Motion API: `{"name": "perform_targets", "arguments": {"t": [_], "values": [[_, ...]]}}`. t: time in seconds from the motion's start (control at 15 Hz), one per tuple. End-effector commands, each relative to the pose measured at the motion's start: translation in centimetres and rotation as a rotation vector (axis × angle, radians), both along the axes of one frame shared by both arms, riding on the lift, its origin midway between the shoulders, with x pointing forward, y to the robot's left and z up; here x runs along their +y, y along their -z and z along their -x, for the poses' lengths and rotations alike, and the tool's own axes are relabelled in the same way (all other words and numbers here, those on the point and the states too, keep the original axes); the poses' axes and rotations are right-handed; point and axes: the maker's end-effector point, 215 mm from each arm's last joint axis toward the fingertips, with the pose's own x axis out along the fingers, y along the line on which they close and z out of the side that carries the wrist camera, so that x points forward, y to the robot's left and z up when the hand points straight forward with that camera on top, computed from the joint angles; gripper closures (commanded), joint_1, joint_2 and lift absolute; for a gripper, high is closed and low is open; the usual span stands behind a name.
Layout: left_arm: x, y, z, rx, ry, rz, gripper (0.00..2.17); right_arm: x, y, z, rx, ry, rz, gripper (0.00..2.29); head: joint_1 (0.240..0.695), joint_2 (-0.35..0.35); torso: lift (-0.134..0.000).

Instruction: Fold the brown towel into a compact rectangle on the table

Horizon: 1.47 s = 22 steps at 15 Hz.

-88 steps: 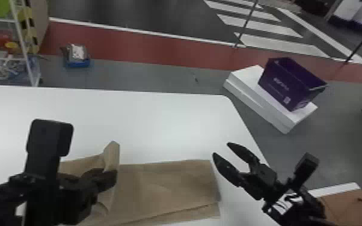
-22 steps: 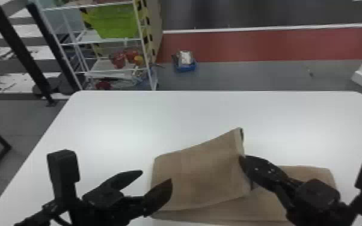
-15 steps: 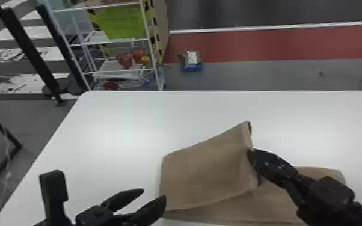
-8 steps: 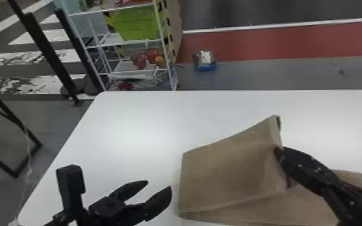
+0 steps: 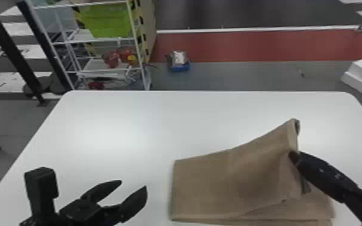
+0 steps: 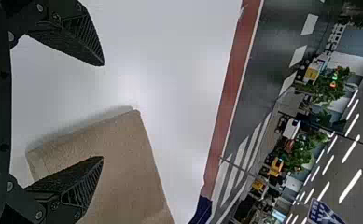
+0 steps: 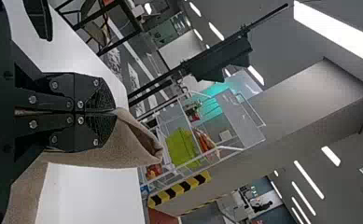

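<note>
The brown towel (image 5: 234,180) is laid on the smooth white table (image 5: 114,126), on its near part and right of the middle. A soft, matte, finely napped cloth is seen, folded over in layers: a straight left edge is kept flat, while the right end of the upper layer is raised into a slanted peak. Below it, a lower layer is spread out flat as a long strip with a thin, even edge.

The raised end is clamped between the jaws of the right gripper (image 5: 293,155), which are pressed together on the cloth; in the right wrist view, the cloth beyond the tips is curled into an open, rounded tube.

The left gripper (image 5: 133,184) is held left of the towel, apart from it in the head view, with its jaws wide open and nothing between them. Its black fingers (image 6: 83,37) are tapered to points and ribbed on their inner faces.
</note>
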Motion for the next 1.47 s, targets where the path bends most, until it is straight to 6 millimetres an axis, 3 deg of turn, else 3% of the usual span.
{"name": "perform_targets", "arguments": {"t": [0.0,0.47,0.8,1.0,1.13,1.2,1.27,1.4], "values": [[-0.4,0.0,0.0,-0.002,0.004,-0.002,0.2,-1.8,1.0,0.1,0.025,0.029,0.015,1.21,0.695,0.072,-0.123],[-1.8,0.0,0.5,-0.001,0.038,0.016,0.2,-9.9,7.7,-1.8,0.106,0.112,-0.054,1.21,0.695,-0.058,-0.123],[-2.2,0.2,0.8,0.006,0.044,0.021,0.2,-13.4,12.3,-2.0,0.171,0.173,-0.056,1.21,0.695,-0.165,-0.123],[-2.7,0.2,0.8,0.006,0.052,0.026,0.2,-14.4,15.6,-2.1,0.23,0.203,-0.033,1.2,0.695,-0.197,-0.123],[-2.9,0.0,0.8,0.003,0.055,0.027,0.2,-14.8,16.7,-2.5,0.245,0.222,0.009,0.93,0.695,-0.213,-0.123],[-2.9,-0.1,0.8,0.001,0.055,0.026,0.2,-14.9,17.3,-2.7,0.259,0.236,0.032,0.56,0.695,-0.22,-0.123],[-2.9,-0.2,0.9,0.0,0.056,0.026,0.2,-15.1,17.2,-2.9,0.248,0.248,0.053,0.0,0.695,-0.229,-0.123],[-2.8,-0.2,0.9,0.0,0.053,0.024,0.2,-16.1,16.3,-3.0,0.218,0.275,0.082,0.0,0.695,-0.234,-0.123]]}}
